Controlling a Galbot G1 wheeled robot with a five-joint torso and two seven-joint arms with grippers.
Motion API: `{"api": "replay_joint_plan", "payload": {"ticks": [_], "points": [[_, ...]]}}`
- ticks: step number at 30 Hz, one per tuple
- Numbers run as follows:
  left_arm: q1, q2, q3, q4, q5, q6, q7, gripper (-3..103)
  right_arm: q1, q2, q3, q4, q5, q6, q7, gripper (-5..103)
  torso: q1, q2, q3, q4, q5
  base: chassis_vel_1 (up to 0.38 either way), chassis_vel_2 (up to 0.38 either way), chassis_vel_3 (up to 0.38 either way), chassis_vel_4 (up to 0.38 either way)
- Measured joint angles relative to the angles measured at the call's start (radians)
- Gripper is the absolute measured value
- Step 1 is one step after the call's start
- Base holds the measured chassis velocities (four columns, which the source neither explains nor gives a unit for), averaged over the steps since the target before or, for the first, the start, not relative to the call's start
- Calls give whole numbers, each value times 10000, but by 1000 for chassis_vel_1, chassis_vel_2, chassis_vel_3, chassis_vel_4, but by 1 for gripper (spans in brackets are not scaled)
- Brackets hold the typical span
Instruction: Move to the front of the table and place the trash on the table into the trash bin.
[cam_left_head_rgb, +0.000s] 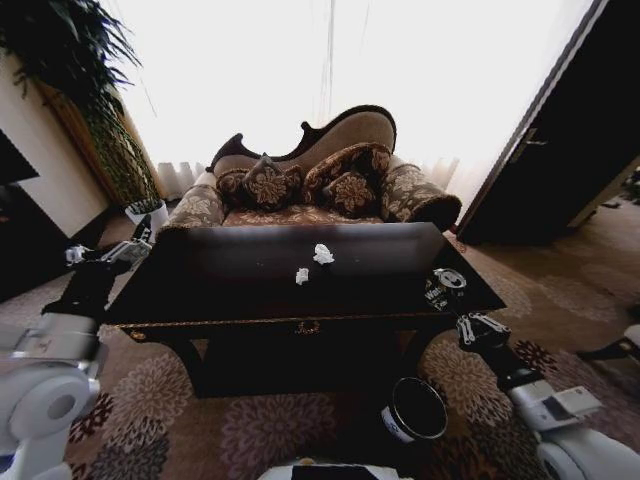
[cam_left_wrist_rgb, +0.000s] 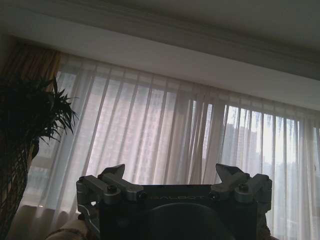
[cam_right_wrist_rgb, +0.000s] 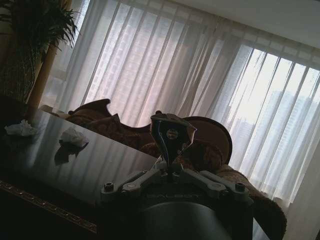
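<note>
Right gripper (cam_left_head_rgb: 452, 285) hovering at table (cam_left_head_rgb: 200, 290) right front corner, fingers pinched together on something small, shiny, crumpled — a crushed drink can. Trash bin (cam_left_head_rgb: 413, 410) standing on carpet below and just inboard of right gripper. Two tissue lumps (cam_left_head_rgb: 322, 254) lying mid-table, well leftward of right gripper, forward of sofa (cam_left_head_rgb: 310, 185). Tissue looking light, soft, crushable; pinching from top should work, glossy top likely slippery. Left gripper (cam_left_wrist_rgb: 172, 187) hanging beside table's left end, fingers apart, holding nothing.

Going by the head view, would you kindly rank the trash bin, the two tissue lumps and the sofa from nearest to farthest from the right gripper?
From the right gripper at the table's right front corner:
1. Trash bin, on the floor below.
2. Tissue lumps, mid-table; too close together to separate.
3. Sofa, behind the table.
</note>
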Motion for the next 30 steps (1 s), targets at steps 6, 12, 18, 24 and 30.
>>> {"api": "replay_joint_plan", "payload": {"ticks": [6,12,18,24,30], "points": [[-149,113,-156,177,-123,-48,-3,100,-242,73,-64,-1054,-614,798,-290,0,0,0,0,2,1,0,0,0,0],[-194,101,-95,202,-131,-51,-3,100,-331,352,-589,-2313,-874,1516,-467,0,0,0,0,1,3,0,0,0,0],[-129,100,-139,173,-110,-51,-6,100,-228,595,-940,-3171,-916,1982,-743,0,1,0,0,1,-2,0,0,0,0],[45,129,-407,83,-139,-65,-6,100,528,773,-1505,-4970,-1132,2065,-817,0,0,0,0,1,1,0,0,0,0],[238,194,-709,-28,-233,-81,-7,100,1543,659,-2290,-6925,-1128,1731,-787,0,0,0,0,1,3,0,0,0,0]]}}
